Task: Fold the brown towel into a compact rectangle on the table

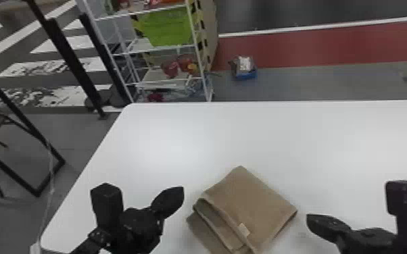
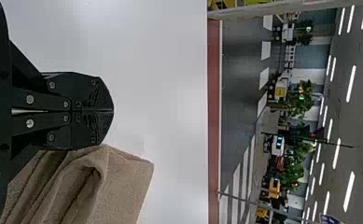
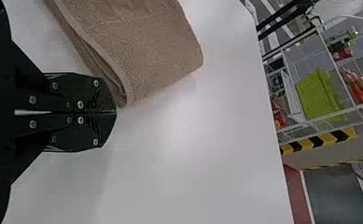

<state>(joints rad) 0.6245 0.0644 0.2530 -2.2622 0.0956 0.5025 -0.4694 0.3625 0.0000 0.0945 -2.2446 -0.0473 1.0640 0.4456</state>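
Left wrist view, left hand [image 2: 108,111]: Fingers pressed together with nothing gripped, the towel's bunched folds just beside them; contact cannot be confirmed from this angle.
Right hand [image 3: 111,112]: Fingers also together and empty, tips close by the towel's folded edge.
Brown towel [image 1: 255,202]: Lying diagonally between the 2 hands, right of the left hand and left of the right hand. In the head view a sliver of bare surface separates it from each; neither hand is clearly nearer.
Folded edges: Running from the towel's far left toward its near right, layers spread unevenly along the near-left side beside a small pale tag [image 1: 243,229]. The long axis is hard to judge, with the near end cut off.
Next move: Folding looks well advanced, though the offset layers probably need gathering or squaring. Fingers would have to part before any grip; catching only the top layer could loosen the bundle.
White tabletop [image 1: 280,135]: Carrying the towel near the robot's side.
Green bin [image 1: 167,27]: On a wire shelf [image 1: 140,45] beyond.
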